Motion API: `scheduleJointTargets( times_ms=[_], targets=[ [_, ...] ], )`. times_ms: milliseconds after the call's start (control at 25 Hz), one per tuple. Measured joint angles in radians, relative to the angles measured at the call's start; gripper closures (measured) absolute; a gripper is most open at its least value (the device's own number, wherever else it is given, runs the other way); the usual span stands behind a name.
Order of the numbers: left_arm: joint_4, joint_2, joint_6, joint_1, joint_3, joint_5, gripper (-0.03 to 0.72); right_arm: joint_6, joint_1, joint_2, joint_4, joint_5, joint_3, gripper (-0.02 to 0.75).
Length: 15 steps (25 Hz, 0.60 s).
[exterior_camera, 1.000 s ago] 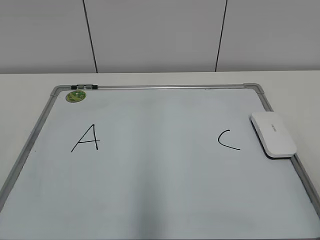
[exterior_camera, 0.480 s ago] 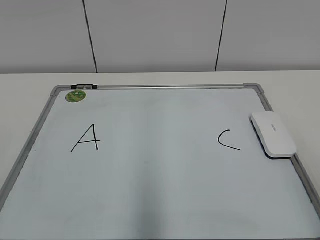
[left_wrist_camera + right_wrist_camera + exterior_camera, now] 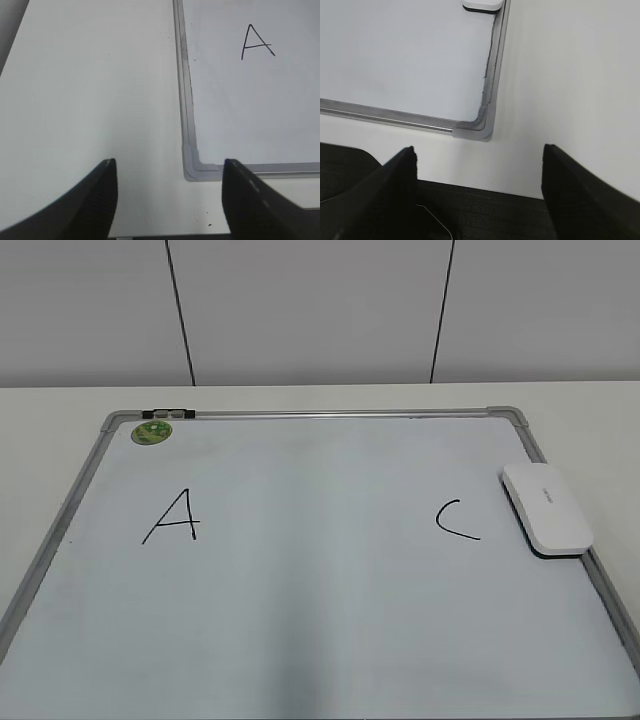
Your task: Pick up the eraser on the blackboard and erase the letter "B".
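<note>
Eraser: we see the flat white slab lying on the right edge of the blackboard, its long side along the grey frame, dark underside showing at its near end. In the right wrist view only its near end shows at the top of the picture, far ahead of the right gripper and roughly centred between its two dark fingers. Nothing touches it.

Letter "B": we find no such mark on the board. Between the black "A" and the black "C" the white surface is bare.

Right gripper: jaws wide apart, nothing between them. The board's near right corner piece sits just ahead of the gap, slightly toward the left finger; white table lies ahead of the right finger. A dark surface runs under the fingers, possibly the table's edge; we cannot tell.

Left gripper: jaws also spread, empty. The board's near left corner lies ahead, close to the right finger; the "A" lies farther ahead, beyond that finger.

A round green magnet sits at the board's far left corner, beside a small clip on the frame.
</note>
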Motion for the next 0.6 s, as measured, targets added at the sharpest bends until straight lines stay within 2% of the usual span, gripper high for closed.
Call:
scheduleJointTargets(
  times_ms=[280,600],
  targets=[
    [0.0,-0.036,0.0,0.002,0.0,-0.002,0.191,0.0,-0.026,-0.022,0.0,-0.001,0.0,0.164],
    [0.0,-0.106,0.0,0.002,0.0,-0.002,0.191,0.0,-0.208,-0.195,-0.002,-0.001,0.0,0.164]
  ],
)
